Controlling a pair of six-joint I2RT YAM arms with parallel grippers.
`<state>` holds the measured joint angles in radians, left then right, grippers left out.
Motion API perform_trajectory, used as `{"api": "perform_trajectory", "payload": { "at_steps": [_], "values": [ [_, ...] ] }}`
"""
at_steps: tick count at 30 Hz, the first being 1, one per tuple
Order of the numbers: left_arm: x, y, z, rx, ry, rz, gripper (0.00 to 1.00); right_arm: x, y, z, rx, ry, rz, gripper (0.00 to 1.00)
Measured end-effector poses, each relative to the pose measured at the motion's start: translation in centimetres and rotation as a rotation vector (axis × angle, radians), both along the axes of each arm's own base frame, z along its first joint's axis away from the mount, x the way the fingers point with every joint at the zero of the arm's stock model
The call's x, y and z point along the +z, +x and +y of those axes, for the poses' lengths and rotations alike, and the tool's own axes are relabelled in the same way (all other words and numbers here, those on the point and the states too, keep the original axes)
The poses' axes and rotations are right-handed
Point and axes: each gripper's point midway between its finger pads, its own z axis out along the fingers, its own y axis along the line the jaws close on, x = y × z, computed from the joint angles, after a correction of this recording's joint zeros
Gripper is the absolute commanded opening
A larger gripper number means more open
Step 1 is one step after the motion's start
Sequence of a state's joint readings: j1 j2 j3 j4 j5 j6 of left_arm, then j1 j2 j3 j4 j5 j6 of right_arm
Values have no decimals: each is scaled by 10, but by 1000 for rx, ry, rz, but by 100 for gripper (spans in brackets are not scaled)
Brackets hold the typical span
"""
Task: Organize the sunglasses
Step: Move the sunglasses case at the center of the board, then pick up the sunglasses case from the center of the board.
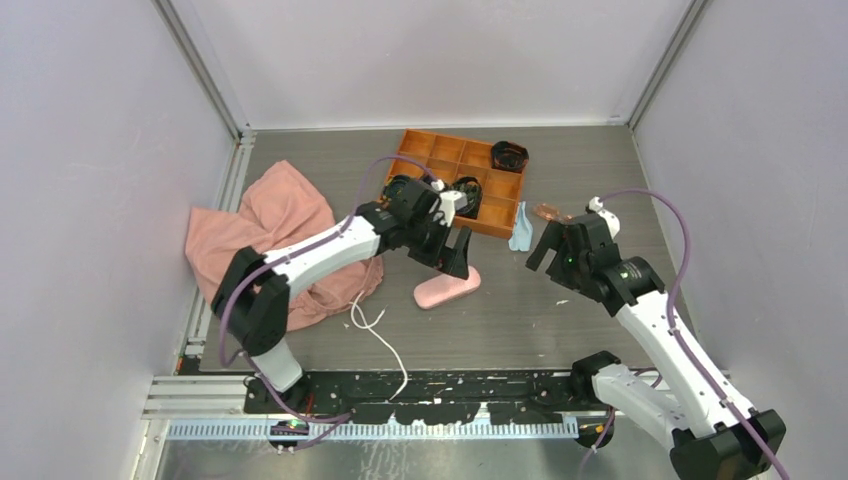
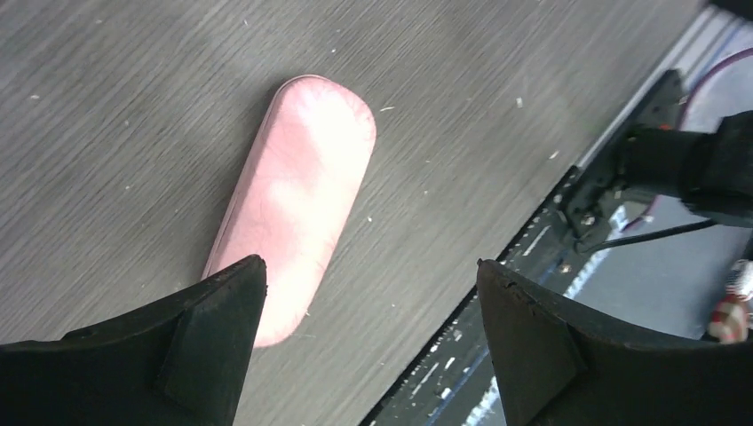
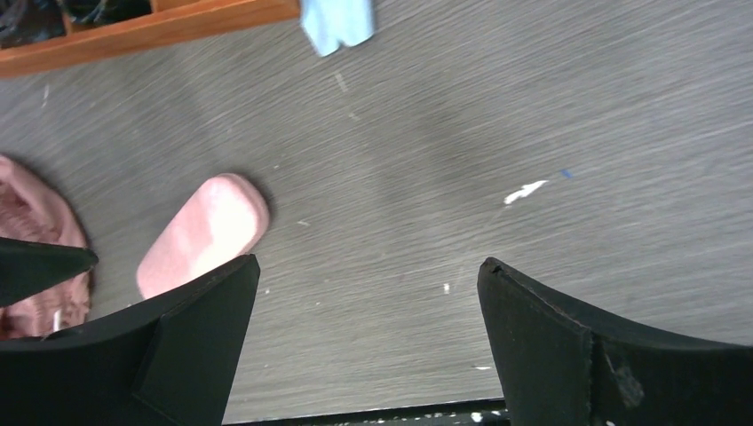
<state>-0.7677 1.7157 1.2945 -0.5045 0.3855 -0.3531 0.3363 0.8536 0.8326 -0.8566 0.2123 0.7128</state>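
Right of the tray [image 1: 492,227], we spot the sunglasses [image 1: 548,212] lying beside the blue cloth [image 1: 520,232], just beyond our right gripper [image 3: 368,264], jaws wide and empty; our left gripper [image 2: 368,268] hangs open over the case [image 2: 302,195].

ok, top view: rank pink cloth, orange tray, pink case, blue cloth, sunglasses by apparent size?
1. pink cloth
2. orange divided tray
3. pink case
4. light blue cloth and sunglasses: both small, too close to rank.
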Motion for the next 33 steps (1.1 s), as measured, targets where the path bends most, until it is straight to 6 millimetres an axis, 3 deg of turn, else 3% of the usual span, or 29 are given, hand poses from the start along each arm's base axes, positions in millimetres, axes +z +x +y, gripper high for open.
{"api": "perform_trajectory", "payload": {
  "at_steps": [2,5,7,10,12,16,21,23,28,33],
  "values": [
    [18,1,5,36,-46,-5,88,-2,2,15,31,35,3,96],
    [28,12,21,145,-105,26,88,-8,1,49,80,72,18,99],
    [24,23,44,265,-126,74,88,-20,-4,82,101,82,53,100],
    [16,37,89,470,-142,151,88,-43,-4,113,39,30,139,100],
    [21,42,113,567,-136,154,89,-50,-4,131,26,12,166,100],
    [61,34,129,619,-175,58,91,-66,12,164,-56,18,203,100],
    [104,16,147,649,-232,-69,92,-92,17,182,-127,45,231,100],
    [103,12,152,660,-231,-78,92,-102,19,187,-144,41,249,100],
    [68,-3,163,685,-153,-3,92,-117,32,208,-125,62,250,100],
    [54,-11,172,708,-92,25,92,-116,53,244,117,46,219,100]
  ]
}}
